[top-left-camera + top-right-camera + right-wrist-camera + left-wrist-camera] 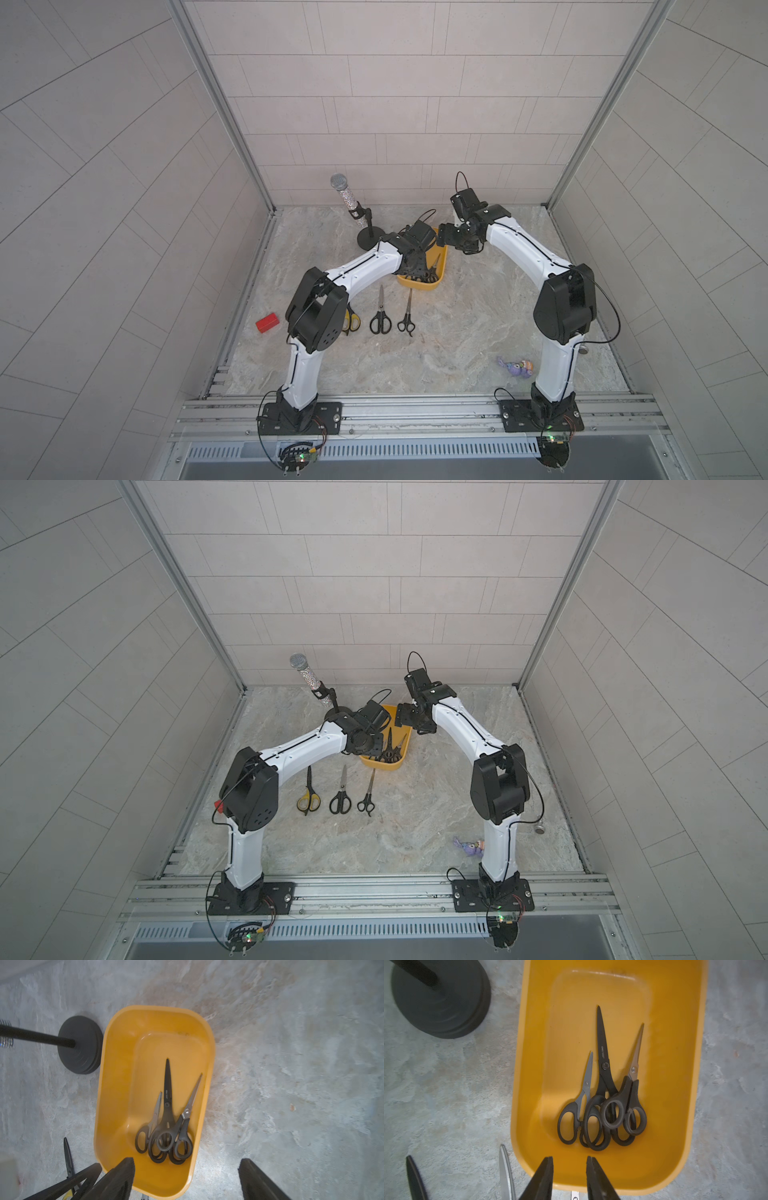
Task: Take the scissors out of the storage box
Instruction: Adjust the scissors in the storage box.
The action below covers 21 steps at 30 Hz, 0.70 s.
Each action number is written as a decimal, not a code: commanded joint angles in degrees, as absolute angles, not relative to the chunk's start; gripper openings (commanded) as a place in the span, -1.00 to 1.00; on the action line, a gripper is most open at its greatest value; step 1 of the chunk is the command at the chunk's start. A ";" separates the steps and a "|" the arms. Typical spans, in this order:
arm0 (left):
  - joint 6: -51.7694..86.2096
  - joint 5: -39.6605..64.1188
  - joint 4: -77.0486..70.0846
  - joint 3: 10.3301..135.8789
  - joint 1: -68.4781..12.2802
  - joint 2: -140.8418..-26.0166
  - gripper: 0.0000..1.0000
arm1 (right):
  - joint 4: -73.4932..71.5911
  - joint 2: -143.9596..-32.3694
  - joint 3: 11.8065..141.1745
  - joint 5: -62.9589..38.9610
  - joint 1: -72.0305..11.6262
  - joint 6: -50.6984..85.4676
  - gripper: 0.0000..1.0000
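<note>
1. We see three black-handled scissors (604, 1066) lying bunched in the shallow mustard-yellow plastic storage box (529, 1064). Their handles overlap at its end nearer the robot.
2. Our left gripper (569, 1159) hovers over that end, fingers a little apart, holding nothing.
3. Our right gripper (187, 1160) hangs above the box, fingers spread wide, empty.
4. Outside the box, in a row on the marbled grey tabletop (415, 833), lie yellow-and-black-handled scissors (308, 789), broad black-handled scissors (342, 789) and slim black scissors (369, 791).
5. A black round stand base (83, 1047) sits just beside the box.
</note>
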State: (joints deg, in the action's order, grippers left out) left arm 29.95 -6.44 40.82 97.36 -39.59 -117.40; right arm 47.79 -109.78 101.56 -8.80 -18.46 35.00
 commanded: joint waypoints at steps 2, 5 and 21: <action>27.40 -4.29 44.20 102.44 -38.72 -122.27 -0.33 | 48.37 -105.36 98.20 -8.66 -15.64 36.29 0.68; 26.57 -2.39 47.33 107.23 -38.31 -126.43 -0.33 | 47.73 -104.89 96.46 -9.13 -14.69 36.46 0.68; 24.18 2.38 52.20 115.52 -35.81 -135.81 -0.37 | 48.84 -106.79 98.21 -9.71 -13.95 36.04 0.69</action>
State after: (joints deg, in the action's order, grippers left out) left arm 25.67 0.78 49.93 114.32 -36.32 -134.32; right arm 47.46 -106.28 96.64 -10.15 -14.17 36.10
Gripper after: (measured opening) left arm 0.316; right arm 0.845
